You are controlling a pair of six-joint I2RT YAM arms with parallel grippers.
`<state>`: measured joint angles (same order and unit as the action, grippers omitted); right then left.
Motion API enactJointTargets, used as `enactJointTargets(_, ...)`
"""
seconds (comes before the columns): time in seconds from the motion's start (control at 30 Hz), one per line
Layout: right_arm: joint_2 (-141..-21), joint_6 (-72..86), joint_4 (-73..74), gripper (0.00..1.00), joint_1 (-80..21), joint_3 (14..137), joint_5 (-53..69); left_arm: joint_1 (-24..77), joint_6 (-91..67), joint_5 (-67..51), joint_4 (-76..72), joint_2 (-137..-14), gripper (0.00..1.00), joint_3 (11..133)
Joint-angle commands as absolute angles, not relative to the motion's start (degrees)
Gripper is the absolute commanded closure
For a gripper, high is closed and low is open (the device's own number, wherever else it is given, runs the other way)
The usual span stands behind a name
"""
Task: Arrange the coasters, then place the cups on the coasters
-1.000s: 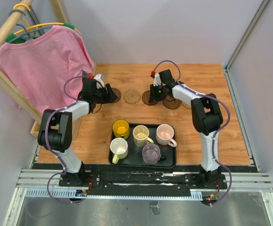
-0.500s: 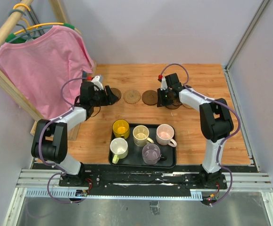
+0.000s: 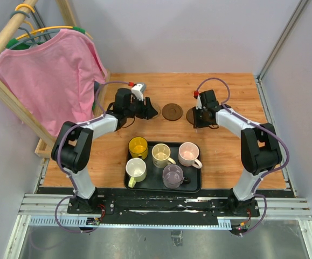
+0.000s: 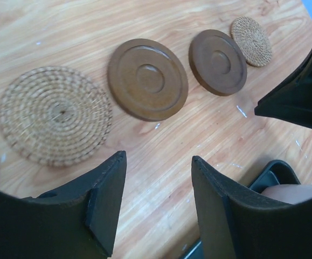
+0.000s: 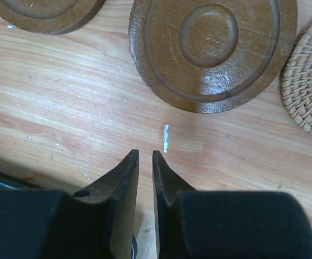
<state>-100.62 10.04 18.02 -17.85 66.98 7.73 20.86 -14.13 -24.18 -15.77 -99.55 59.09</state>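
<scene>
Left end effector [image 4: 158, 162]: jaws apart, empty, over bare worktop [image 3: 236, 91] just beside the coasters [image 4: 147, 79]. Right end effector [image 5: 144, 155]: jaws nearly touching, nothing between them. The coasters lie flat in a row toward the far edge. Five cups [image 3: 161, 155] stand in the black tray [image 3: 153, 183] by the near edge.
</scene>
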Motion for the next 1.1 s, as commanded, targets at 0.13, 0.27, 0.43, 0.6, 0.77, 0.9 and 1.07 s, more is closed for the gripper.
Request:
enactJointTargets(0.13, -101.1, 11.1, 20.8, 0.82, -13.3, 65.7, 3.8, 25.0, -13.2, -26.3, -13.4, -108.1, 0.44, 68.3)
enactJointTargets(0.27, -103.2, 11.1, 21.0, 0.82, -12.3, 66.6, 4.3, 26.0, -12.9, -26.1, -12.0, -110.6, 0.44, 70.8)
enactJointTargets(0.43, -105.7, 11.3, 21.0, 0.82, -12.1, 68.1, 6.5, 26.6, -12.9, -25.5, -11.2, -111.6, 0.44, 71.0)
enactJointTargets(0.6, -107.7, 11.8, 20.8, 0.82, -12.1, 68.8, 8.1, 27.1, -12.9, -25.3, -10.3, -112.2, 0.44, 71.0)
enactJointTargets(0.77, -110.4, 11.9, 20.2, 0.81, -12.1, 70.3, 8.8, 27.8, -12.7, -25.4, -9.6, -113.5, 0.44, 71.4)
enactJointTargets(0.9, -112.8, 12.1, 20.1, 0.81, -12.1, 72.6, 9.5, 28.2, -12.8, -25.2, -9.6, -114.4, 0.44, 71.7)
enactJointTargets(1.07, -114.8, 12.1, 20.5, 0.81, -12.0, 74.8, 9.7, 28.2, -12.5, -24.7, -9.1, -115.1, 0.44, 72.0)
